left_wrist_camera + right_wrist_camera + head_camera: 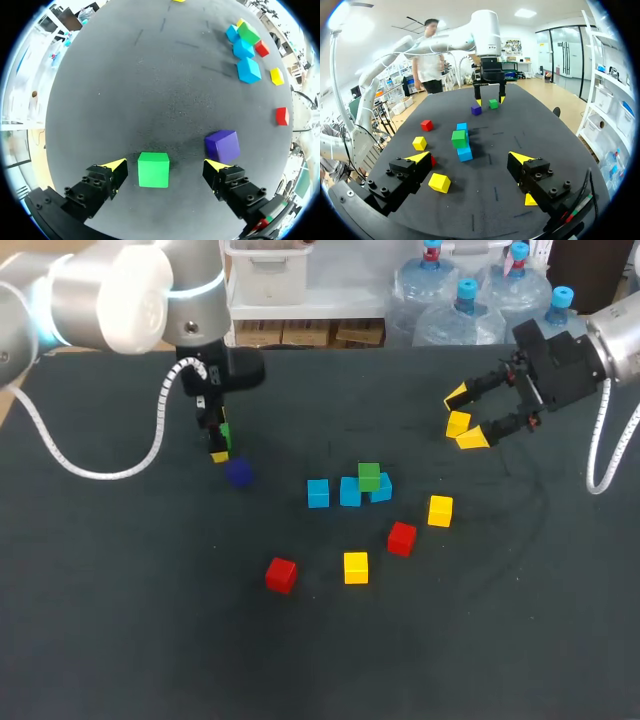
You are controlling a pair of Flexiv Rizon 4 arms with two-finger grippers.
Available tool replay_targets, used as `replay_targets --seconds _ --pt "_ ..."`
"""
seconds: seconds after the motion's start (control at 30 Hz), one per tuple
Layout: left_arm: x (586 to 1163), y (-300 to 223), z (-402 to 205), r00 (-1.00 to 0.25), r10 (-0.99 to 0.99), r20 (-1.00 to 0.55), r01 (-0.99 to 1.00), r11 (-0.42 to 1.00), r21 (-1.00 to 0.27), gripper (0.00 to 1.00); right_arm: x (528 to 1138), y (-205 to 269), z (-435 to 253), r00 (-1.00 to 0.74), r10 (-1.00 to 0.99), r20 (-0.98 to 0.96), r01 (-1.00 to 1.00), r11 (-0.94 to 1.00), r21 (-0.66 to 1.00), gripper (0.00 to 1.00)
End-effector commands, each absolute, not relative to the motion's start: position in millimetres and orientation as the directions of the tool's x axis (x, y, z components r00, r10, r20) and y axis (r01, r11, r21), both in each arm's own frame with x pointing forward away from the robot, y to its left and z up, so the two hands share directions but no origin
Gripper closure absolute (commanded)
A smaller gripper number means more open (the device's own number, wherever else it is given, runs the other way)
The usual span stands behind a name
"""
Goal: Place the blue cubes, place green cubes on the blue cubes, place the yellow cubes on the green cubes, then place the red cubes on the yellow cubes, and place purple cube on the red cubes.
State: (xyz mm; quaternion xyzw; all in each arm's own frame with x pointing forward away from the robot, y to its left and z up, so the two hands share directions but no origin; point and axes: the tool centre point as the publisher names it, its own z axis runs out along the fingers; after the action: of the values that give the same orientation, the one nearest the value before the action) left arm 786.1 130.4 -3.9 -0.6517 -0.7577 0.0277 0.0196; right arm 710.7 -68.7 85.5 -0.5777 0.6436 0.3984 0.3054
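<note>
Step in hand: the green layer. Three blue cubes [318, 493] lie in a row near the middle of the desk [120, 640]. One green cube [369, 476] already rests on top of the row at the end nearer the right arm. The second green cube [153, 170] sits on the desk well off toward the left arm's side, and the left gripper [167, 167] is lowered around it. Its jaws stand apart, one on each side, and neither appears to touch the cube. The purple cube [222, 146] lies just ahead of one finger. The right gripper [465, 418] hangs above the right part of the desk, jaws apart and holding nothing. Two yellow cubes [356, 567] and the red cubes [281, 574] lie loose in front of the row or off its right end, and a third yellow cube lies by the right gripper, not yet stacked. Next move, as judged: bring the left jaws together squarely on the second green cube and lift it without nudging the purple cube. Then carry it to the blue row and set it down beside the green cube already placed.
</note>
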Motion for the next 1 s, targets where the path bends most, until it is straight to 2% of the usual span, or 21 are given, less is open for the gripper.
replay_targets --seconds 0.03,0.1,0.13,0.17,0.2,0.27,0.3,0.33,0.67,1.0 --pt "787 128 -3 -0.147 0.989 0.003 0.987 0.147 -0.069 0.0 711 -69 85 -0.145 -0.499 -0.854 -0.987 0.015 0.159 0.0" --pt "785 128 -5 -0.145 0.989 0.0 0.987 0.144 -0.065 0.0 711 -69 85 -0.145 -0.499 -0.854 -0.987 0.015 0.159 0.0" --pt "784 128 -7 -0.145 0.989 0.001 0.987 0.145 -0.066 0.05 711 -69 85 -0.145 -0.499 -0.854 -0.987 0.015 0.159 0.0" --pt "783 128 -8 -0.148 0.989 -0.002 0.987 0.148 -0.069 0.17 711 -69 85 -0.145 -0.499 -0.854 -0.987 0.015 0.159 0.0" --pt "782 128 -9 -0.148 0.989 -0.003 0.987 0.147 -0.069 0.49 711 -69 85 -0.145 -0.499 -0.854 -0.987 0.015 0.159 0.0" --pt "781 129 -10 -0.148 0.989 0.006 0.987 0.148 -0.069 0.71 711 -69 85 -0.145 -0.499 -0.854 -0.987 0.015 0.159 0.0" --pt "780 129 -11 -0.148 0.989 0.002 0.987 0.148 -0.07 0.96 711 -69 85 -0.145 -0.499 -0.854 -0.987 0.015 0.159 0.0" --pt "779 130 -12 -0.151 0.989 0.005 0.986 0.151 -0.074 1.0 711 -69 85 -0.145 -0.499 -0.854 -0.987 0.015 0.159 0.0" --pt "778 131 -3 -0.148 0.989 0.011 0.988 0.148 -0.052 1.0 711 -69 85 -0.145 -0.499 -0.854 -0.987 0.015 0.159 0.0" --pt "763 113 32 -0.133 0.991 -0.009 0.991 0.133 0.0 1.0 711 -69 85 -0.145 -0.499 -0.854 -0.987 0.015 0.159 0.0"
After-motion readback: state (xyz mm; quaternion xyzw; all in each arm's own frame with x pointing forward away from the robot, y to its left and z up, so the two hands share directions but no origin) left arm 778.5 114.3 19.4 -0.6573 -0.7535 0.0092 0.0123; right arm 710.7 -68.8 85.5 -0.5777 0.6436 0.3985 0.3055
